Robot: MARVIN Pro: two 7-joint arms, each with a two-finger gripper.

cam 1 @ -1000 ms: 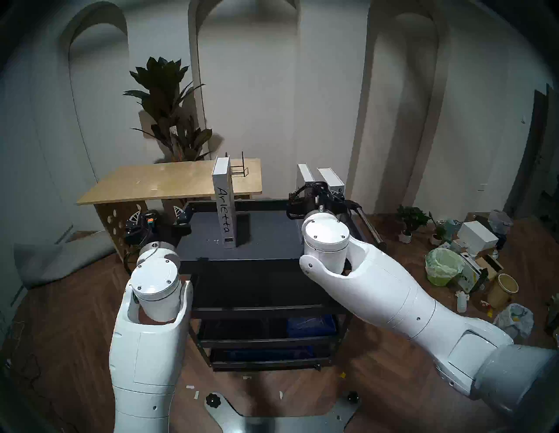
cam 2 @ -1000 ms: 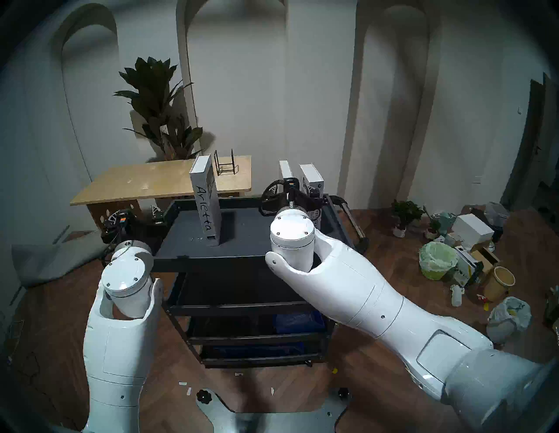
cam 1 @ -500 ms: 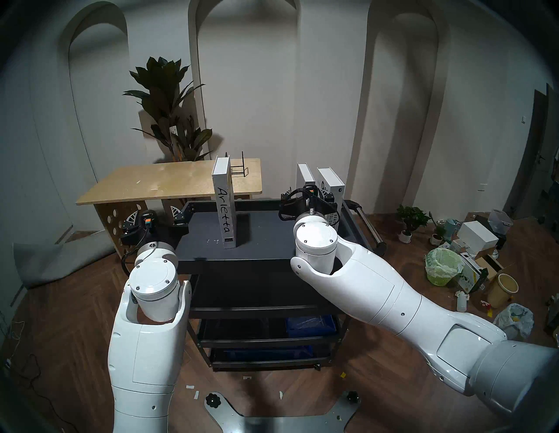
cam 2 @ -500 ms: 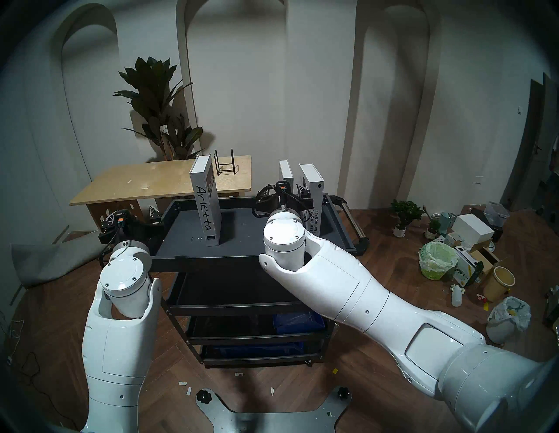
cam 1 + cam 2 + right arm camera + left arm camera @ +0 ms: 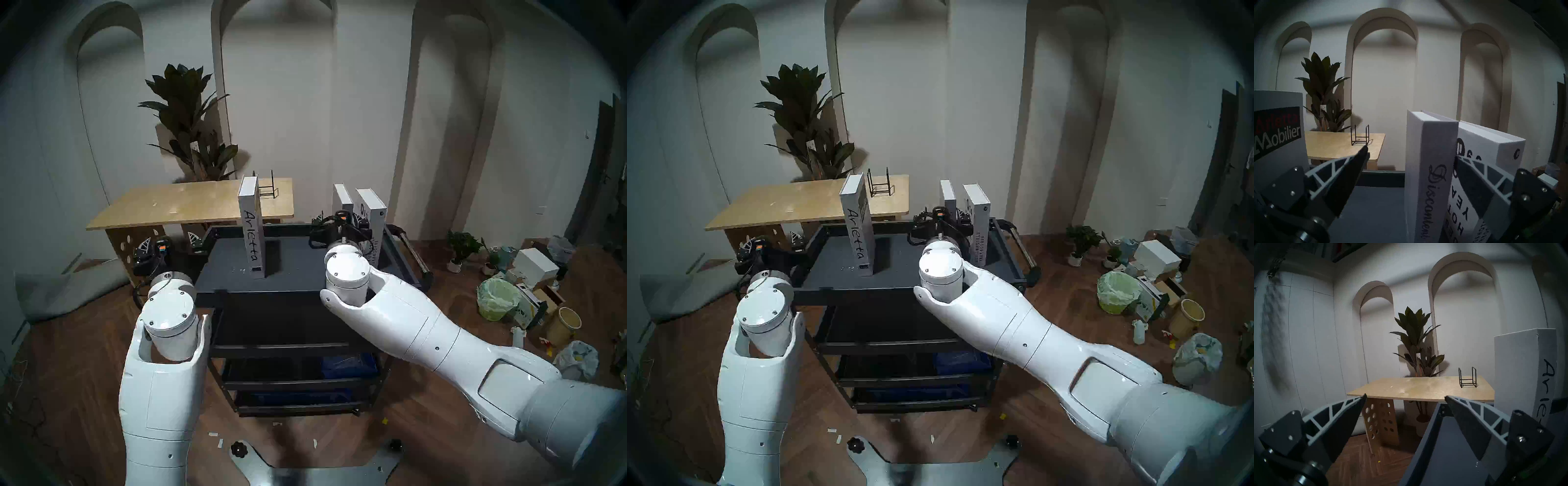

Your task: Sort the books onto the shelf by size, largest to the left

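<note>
Right gripper (image 5: 1410, 152) is spread wide around the Discontent book (image 5: 1430, 169), which stands just left of the yearbook (image 5: 1491, 152) on the shelf (image 5: 1373, 212), so I'd slide the right finger into that gap squarely before squeezing or both tip.

White books (image 5: 251, 234), seemingly dark-grey shelf (image 5: 298, 271).

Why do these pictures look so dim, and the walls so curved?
Head views: fisheye lens bows the arches and leaves a dark rim; low light, the Arletta book casts a shadow on the cart's top tray. Right wrist view: the Discontent book is near and slightly soft. Left wrist view: corners dark, plant shadowed.
</note>
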